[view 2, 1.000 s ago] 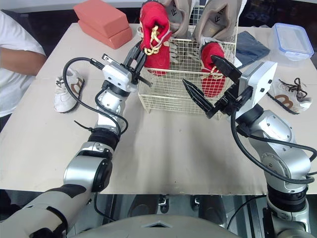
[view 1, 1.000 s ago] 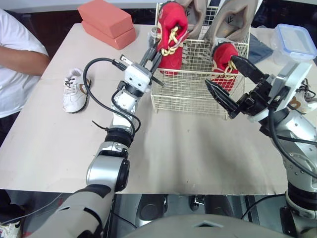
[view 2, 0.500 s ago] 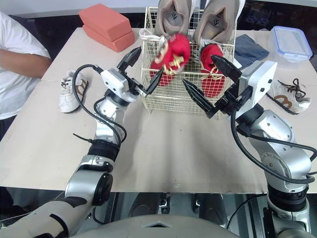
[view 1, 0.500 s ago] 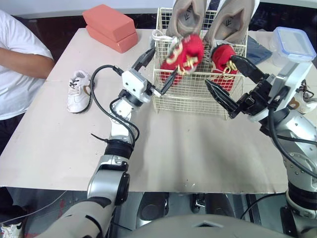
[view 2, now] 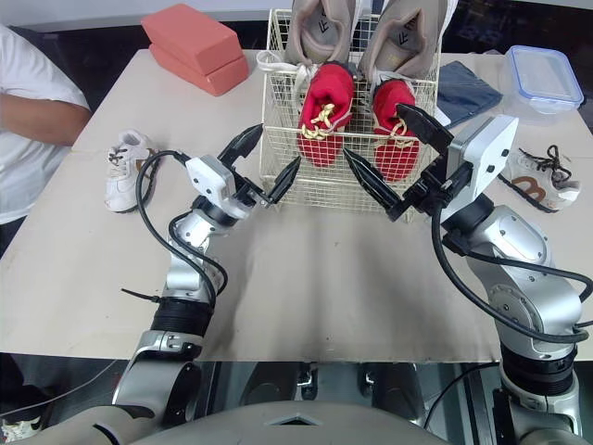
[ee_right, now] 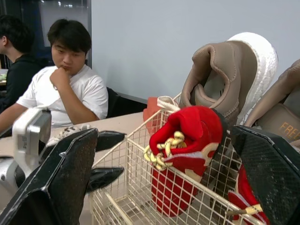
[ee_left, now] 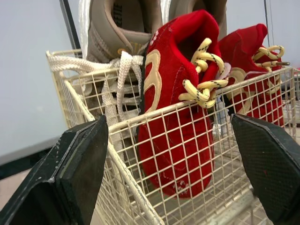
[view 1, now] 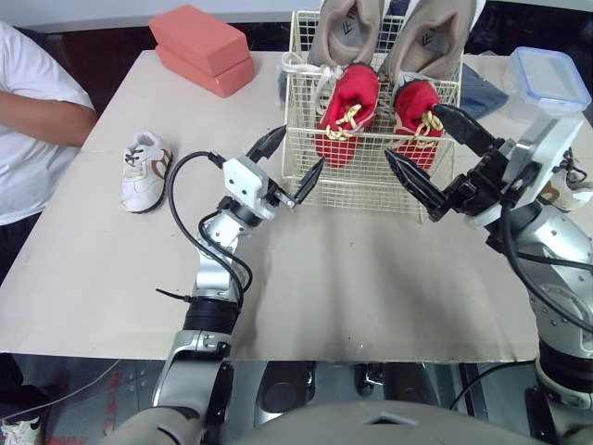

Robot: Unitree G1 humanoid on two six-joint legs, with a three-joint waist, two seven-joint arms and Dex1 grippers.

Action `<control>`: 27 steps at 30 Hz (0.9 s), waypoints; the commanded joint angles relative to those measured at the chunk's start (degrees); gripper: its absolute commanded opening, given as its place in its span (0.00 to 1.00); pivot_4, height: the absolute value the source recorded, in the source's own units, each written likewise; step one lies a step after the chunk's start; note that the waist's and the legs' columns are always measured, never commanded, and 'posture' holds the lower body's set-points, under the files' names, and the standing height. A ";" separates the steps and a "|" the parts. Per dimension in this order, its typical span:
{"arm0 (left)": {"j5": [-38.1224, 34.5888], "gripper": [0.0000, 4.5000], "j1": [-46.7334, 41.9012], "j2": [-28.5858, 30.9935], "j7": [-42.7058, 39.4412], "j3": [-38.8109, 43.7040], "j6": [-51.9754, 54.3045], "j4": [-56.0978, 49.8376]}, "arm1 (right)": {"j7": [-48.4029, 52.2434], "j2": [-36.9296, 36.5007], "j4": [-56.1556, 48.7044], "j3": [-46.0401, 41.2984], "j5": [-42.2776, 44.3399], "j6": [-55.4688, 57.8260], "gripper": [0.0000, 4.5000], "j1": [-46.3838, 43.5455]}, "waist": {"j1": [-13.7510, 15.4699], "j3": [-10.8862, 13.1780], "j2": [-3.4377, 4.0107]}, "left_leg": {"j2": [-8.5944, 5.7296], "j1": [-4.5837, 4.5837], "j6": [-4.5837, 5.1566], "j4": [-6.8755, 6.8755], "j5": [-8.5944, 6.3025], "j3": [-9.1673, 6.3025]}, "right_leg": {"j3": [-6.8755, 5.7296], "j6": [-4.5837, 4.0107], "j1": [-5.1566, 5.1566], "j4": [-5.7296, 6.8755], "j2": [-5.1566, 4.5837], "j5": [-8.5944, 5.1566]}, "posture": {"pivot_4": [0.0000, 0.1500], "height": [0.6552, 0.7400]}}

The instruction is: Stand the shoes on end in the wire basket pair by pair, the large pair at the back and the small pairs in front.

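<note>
Left eye view: the wire basket (view 1: 357,190) stands at the far middle of the pale table (view 1: 371,278). The large tan pair (view 1: 343,28) stands on end along its back wall. The red pair (view 1: 349,111) stands just in front of it, toes down, with yellow laces facing me. My left jaws gape wide just off the basket's front left corner and grip nothing. My right jaws are spread just as wide at the front right corner, also empty. A small white shoe (view 1: 144,169) lies flat on the table well to the left, near a person's white sleeve (view 1: 37,111). Two salmon blocks (view 1: 199,46) are stacked at the far left.

Right eye view: here I see what my right arm partly covers in the other eye. A second white shoe with brown laces (view 2: 542,176) lies on the table right of the basket, near folded denim (view 2: 468,88) and a clear lidded plastic box (view 2: 545,76).

Left wrist view: the pebbled black fingers (ee_left: 70,178) stand far apart before the thin cream wire grid. The red uppers look like suede, with braided laces. The tan shoe's white laces (ee_left: 117,70) drape over the rim. Through the mesh I cannot quite tell whether the red toes touch the basket floor.

Right wrist view: a tan shoe shows its thick, dimpled white sole (ee_right: 262,61). Beyond the basket sit two people (ee_right: 70,61).
</note>
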 commanded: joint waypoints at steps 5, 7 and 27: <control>-8.58 1.00 0.98 6.12 -2.33 0.39 18.01 -19.85 | 3.13 -3.63 3.32 -7.66 -0.42 -3.14 1.00 2.74 | -0.04 0.48 -0.18 | 0.00 -0.14 0.00 -0.04 0.00 0.01 | 0.09 0.00 -0.15 -0.07 0.01 0.00 | 1.00 0.36; -11.03 1.00 0.16 8.26 -2.84 1.40 22.44 -23.00 | 4.17 -4.68 4.85 -9.38 -0.26 -3.72 1.00 3.18 | -0.13 0.56 -0.11 | 0.00 -0.34 -0.01 -0.04 0.01 0.02 | 0.14 0.00 -0.37 -0.05 0.06 0.00 | 1.00 0.36; -37.96 1.00 -10.96 31.42 -6.35 9.83 65.13 -38.00 | 10.75 -16.99 41.44 -24.26 -9.62 -10.75 1.00 4.55 | -1.19 1.28 -0.10 | 0.02 -0.69 -0.35 -0.05 0.20 0.20 | 0.44 0.02 -0.82 0.00 0.15 0.01 | 1.00 0.36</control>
